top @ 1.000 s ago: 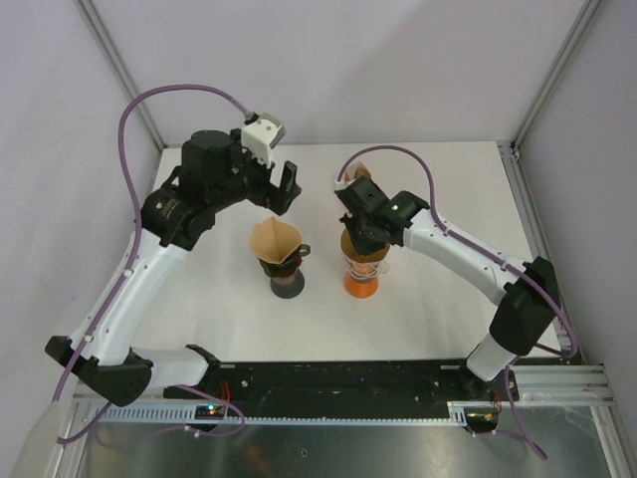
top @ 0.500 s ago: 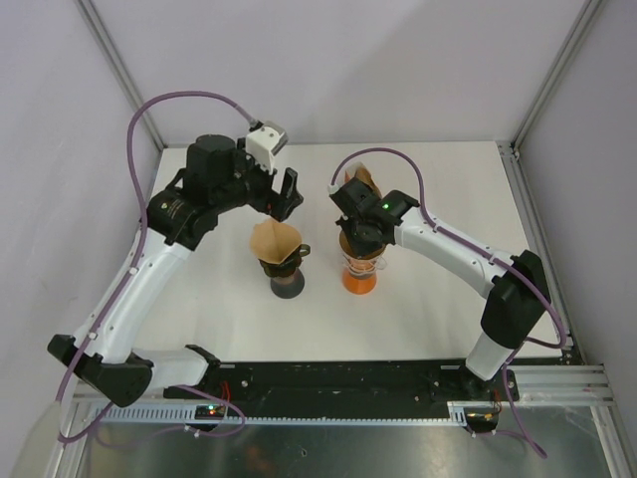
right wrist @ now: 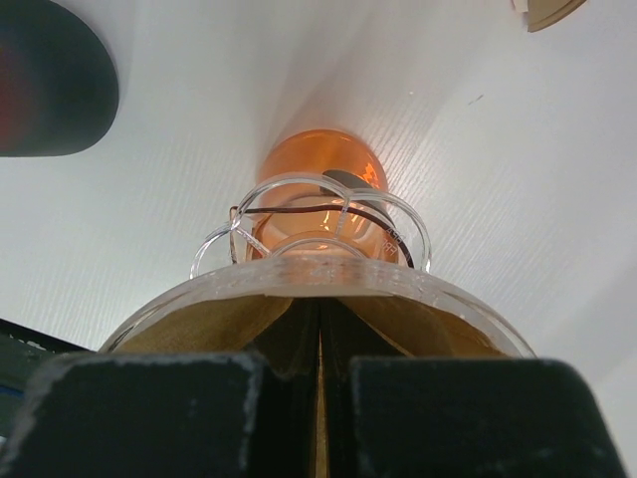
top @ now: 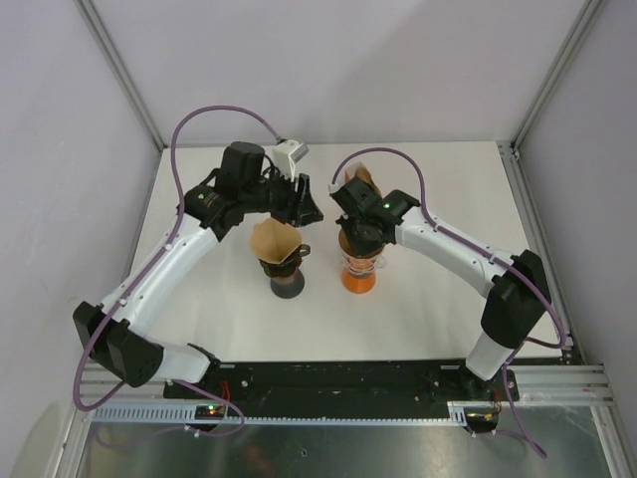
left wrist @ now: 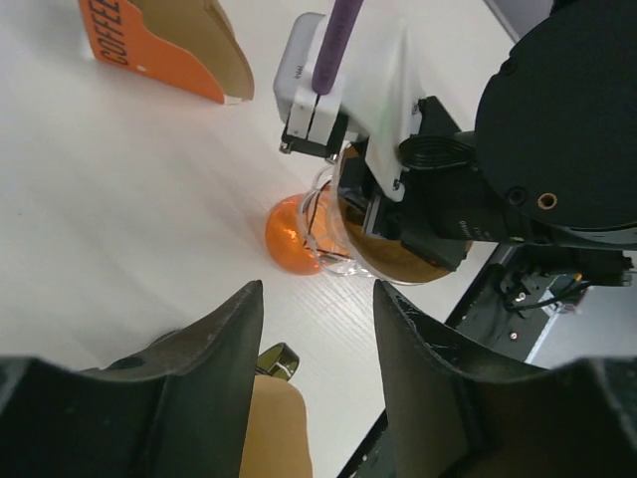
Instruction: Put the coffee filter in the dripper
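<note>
right claw point(right wrist: 320, 311): jaws pressed together, a thin tan edge of paper showing in the seam between them; it is clamped on the coffee filter point(right wrist: 204, 324), whose brown paper spreads to both sides inside the rim of the clear dripper point(right wrist: 318, 277); the dripper stands on its orange base point(right wrist: 318, 164) on the white table point(top: 448, 179), right of centre;
left claw point(left wrist: 317, 295): jaws apart with a clear gap, nothing between them, touching nothing; it hangs just left of the right claw, above the far side of the dark dripper point(top: 287, 285);
a second filter point(top: 274, 239) sits open in the dark dripper, left of the clear one, the two near but apart;
left wrist view alone shows the lettering on the orange box point(left wrist: 159, 45) at the far side; right wrist view alone shows the paper in the seam; the top view shows both drippers side by side.
</note>
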You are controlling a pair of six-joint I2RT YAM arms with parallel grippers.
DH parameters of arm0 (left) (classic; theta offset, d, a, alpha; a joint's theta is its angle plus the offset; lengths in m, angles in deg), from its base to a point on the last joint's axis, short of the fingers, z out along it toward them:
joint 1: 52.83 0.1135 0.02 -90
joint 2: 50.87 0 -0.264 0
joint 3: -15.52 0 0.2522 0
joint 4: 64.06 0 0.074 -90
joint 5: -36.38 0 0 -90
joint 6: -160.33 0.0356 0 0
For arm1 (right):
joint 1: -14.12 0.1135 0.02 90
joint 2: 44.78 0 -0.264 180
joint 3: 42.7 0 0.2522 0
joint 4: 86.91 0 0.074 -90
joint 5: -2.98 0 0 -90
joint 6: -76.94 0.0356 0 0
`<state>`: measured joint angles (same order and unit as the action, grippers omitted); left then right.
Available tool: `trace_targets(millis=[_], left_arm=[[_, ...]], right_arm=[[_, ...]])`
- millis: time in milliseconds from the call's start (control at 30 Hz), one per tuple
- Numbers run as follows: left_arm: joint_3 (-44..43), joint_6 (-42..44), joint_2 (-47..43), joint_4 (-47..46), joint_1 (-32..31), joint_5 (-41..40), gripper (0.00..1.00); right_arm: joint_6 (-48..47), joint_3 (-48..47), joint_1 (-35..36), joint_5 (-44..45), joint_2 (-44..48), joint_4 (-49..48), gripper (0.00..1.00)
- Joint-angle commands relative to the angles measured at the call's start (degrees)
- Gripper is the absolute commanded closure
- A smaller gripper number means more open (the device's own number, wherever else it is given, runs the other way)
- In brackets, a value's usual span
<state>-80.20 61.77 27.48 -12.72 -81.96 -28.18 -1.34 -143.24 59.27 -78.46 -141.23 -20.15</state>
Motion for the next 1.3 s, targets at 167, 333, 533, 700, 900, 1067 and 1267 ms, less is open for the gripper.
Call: trace_targets(millis=[167,333,533,700,900,1067,1267], left_arm=[[3.38,-8.06,0.24,-6.04,-1.90,4.05,0.51],[3.89,-11.03,-0.99,-7.76,-2.32,2.56,0.54],[5.81,-13.42,0.46,-9.23,-2.61,3.08,0.55],[7.02,-13.53,1.99,-9.94,-4.03,2.03,0.55],[6.54,-13.42,4.09,-9.98,-5.47,1.53,0.55],[7.36,-13.63,4.75,-10.16,-5.67,1.15,0.57],[6.50,-14.17,7.27,-10.42,-5.76,2.05,0.58]], right_arm=[[-0.11,1.56,-0.90,-0.63,-1.23,-2.15,1.00],[0.34,2.34,-1.01,-0.26,-0.73,-2.29,1.00],[0.51,2.67,-1.16,0.05,0.14,-2.38,1.00],[0.52,2.67,-1.20,0.12,0.54,-2.52,1.00],[0.63,2.72,-1.27,0.15,0.93,-2.59,1.00],[0.59,2.96,-1.70,-0.44,1.34,-3.12,1.00],[0.42,3.32,-1.81,-1.21,1.36,-3.82,1.00]])
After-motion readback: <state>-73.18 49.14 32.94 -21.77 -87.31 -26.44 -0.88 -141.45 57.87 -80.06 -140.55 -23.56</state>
